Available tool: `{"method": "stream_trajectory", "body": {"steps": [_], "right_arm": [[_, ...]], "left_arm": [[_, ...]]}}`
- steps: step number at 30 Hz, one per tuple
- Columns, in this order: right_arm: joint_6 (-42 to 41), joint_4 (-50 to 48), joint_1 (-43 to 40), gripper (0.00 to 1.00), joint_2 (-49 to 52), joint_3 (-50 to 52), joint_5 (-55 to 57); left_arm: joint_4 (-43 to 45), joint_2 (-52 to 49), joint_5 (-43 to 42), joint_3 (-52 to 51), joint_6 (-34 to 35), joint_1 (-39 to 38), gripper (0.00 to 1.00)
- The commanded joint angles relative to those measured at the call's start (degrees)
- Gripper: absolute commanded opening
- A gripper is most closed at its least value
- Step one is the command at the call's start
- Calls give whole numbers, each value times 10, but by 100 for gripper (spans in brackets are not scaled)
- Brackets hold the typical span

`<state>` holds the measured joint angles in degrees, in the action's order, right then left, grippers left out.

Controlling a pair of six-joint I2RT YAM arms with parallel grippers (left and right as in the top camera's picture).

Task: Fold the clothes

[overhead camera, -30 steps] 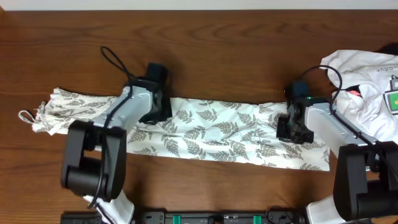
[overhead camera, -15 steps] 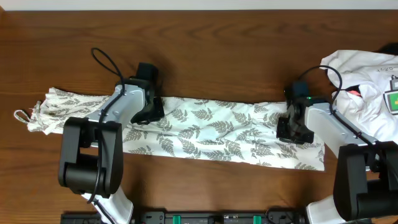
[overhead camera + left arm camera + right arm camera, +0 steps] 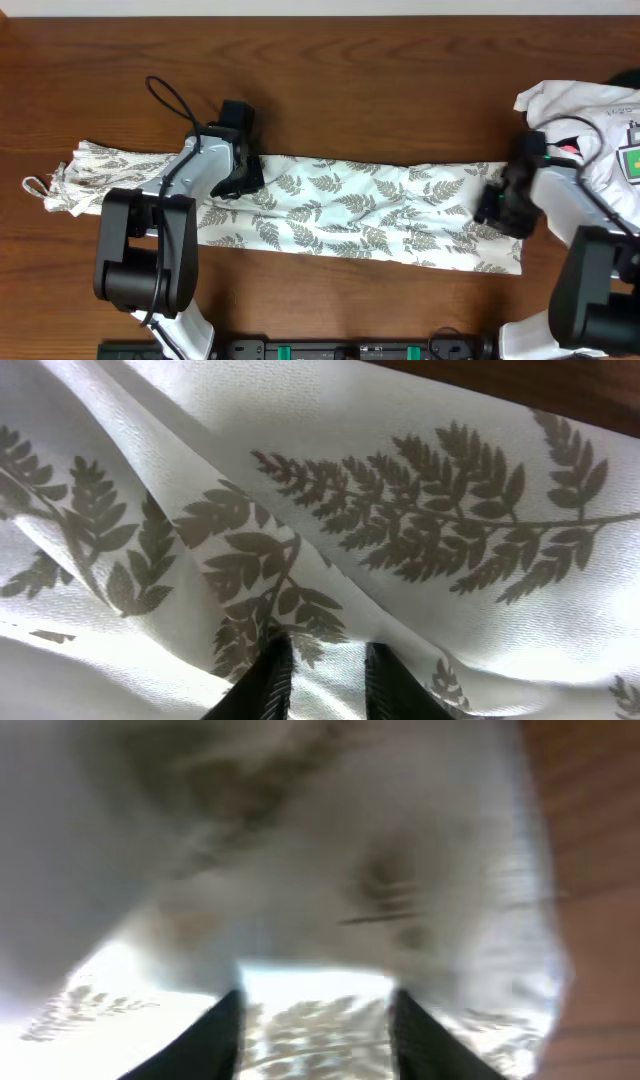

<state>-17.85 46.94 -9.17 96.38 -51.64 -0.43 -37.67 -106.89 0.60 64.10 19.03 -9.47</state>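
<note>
Low in the left wrist view, the left pincer has its two dark fingers drawn close together. A raised ridge of the fern-print garment runs into the narrow slot between them, but the pincer is part open around that fold. Grey-green fern leaves on thin white cloth fill nearly all of that view, with a sliver of brown tabletop at the top right corner.

The right pincer shows its fingers set wider apart, with printed cloth visible in the gap and more cloth hanging close above. That view is heavily blurred, and whether the pincer has hold of anything cannot be told.

From overhead, the left pincer sits on the garment's far edge, toward its left end, while the right pincer sits at the garment's right end, near its far corner. The garment lies as one long, wrinkled band across the middle of the tabletop. Its left end is bunched narrower, with a thin loop poking out onto the wood.

A black cable curls up from the left arm. A plain white garment bearing a small green-yellow graphic lies heaped at the right edge, behind the right arm and near the fern print's end. Whether the two cloths touch cannot be seen.
</note>
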Motion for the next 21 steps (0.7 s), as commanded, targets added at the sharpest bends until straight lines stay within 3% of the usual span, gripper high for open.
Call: {"method": "stream_trajectory", "body": {"steps": [1, 3, 9, 21], "right_arm": [[48, 2, -48, 60, 3, 1, -41], [68, 2, -77, 67, 3, 1, -65], [77, -1, -157, 75, 3, 1, -139], [94, -3, -201, 79, 3, 1, -220]], "left_arm": [[2, -17, 16, -13, -7, 4, 27], [2, -17, 15, -13, -8, 4, 27], [-2, -17, 14, -13, -8, 4, 27], [-5, -17, 14, -13, -8, 4, 27]]}}
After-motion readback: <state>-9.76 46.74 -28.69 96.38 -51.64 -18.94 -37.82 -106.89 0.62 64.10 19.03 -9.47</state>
